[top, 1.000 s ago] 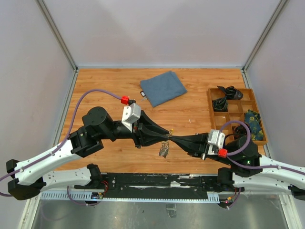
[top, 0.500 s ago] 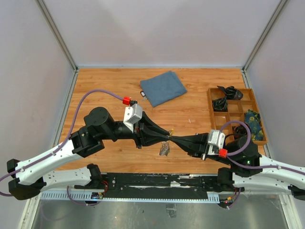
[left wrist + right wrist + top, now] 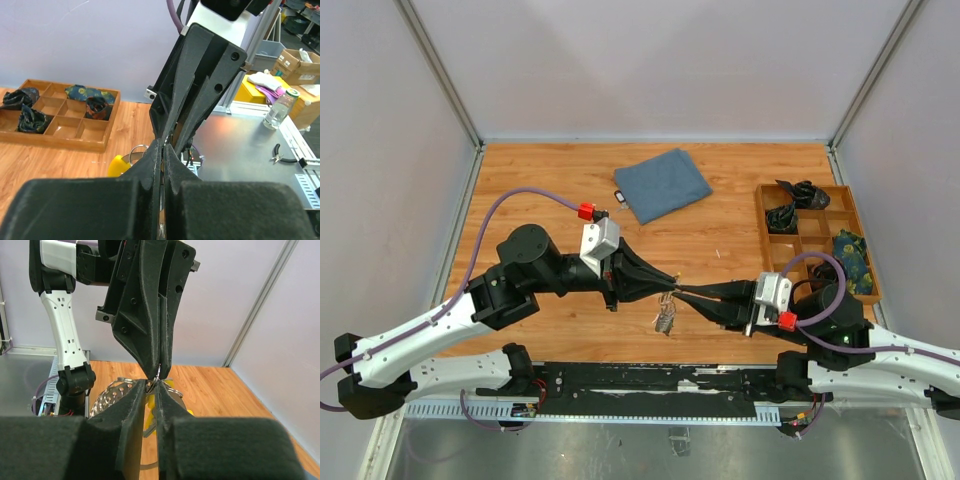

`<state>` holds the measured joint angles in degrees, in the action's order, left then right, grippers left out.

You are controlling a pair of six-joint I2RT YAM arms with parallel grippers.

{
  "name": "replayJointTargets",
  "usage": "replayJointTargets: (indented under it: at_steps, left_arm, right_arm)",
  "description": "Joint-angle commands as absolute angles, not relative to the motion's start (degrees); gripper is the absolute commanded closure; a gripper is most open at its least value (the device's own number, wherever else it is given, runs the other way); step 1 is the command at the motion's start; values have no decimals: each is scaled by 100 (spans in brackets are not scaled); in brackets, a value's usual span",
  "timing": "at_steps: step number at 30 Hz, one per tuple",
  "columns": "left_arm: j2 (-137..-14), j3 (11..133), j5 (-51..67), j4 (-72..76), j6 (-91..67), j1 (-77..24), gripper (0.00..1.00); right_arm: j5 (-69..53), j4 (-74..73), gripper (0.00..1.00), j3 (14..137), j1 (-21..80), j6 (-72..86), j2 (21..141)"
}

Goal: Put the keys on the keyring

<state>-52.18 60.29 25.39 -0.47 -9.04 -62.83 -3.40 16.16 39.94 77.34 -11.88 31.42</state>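
In the top view my left gripper (image 3: 670, 282) and right gripper (image 3: 680, 292) meet tip to tip above the table's front middle. A bunch of metal keys (image 3: 664, 318) hangs just below them. In the right wrist view my right gripper (image 3: 152, 385) is letting go of a thin wire loop (image 3: 159, 372) that the left gripper's shut fingers (image 3: 150, 315) hold from above. A beaded grey keyring (image 3: 111, 393) and a yellow-headed key (image 3: 150, 416) hang behind my fingers. In the left wrist view my left gripper (image 3: 162, 146) is shut on a thin metal piece, with the yellow key head (image 3: 118, 165) beside it.
A folded blue cloth (image 3: 663, 185) lies at the back middle with a small tag (image 3: 618, 197) at its left edge. A wooden compartment tray (image 3: 768, 243) with dark and patterned bundles stands at the right. A black rail (image 3: 650, 378) runs along the near edge.
My right gripper has opened a little at the left fingertips. The left arm has shifted slightly right. The hanging keys swung a little.
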Motion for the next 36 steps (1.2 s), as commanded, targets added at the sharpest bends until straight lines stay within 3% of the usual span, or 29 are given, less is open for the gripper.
replayJointTargets:
  at_steps: [1,6,17,22,29,36]
  left_arm:
    - [-5158,6208,2414,-419,-784,-6329,99]
    - [-5253,6616,2160,-1313,-462,-6330,99]
    - [-6073,7874,1623,-3345,86,-6334,99]
    - [-6248,8083,1653,-3715,197,-6331,99]
    - [-6236,8096,1769,-3771,249,-6333,100]
    - [-6288,8175,1943,-3852,337,-6335,100]
  right_arm:
    - [-114,926,83,4547,7848,-1504,3011]
    - [371,-443,76,5174,7844,-1565,2996]
    - [522,-3105,72,6670,7835,-889,3987]
    - [-195,-3321,71,6853,7537,-658,4339]
    - [-2331,-3229,69,6914,6074,-36,4651]
    - [-2946,-2871,73,6747,5725,158,4793]
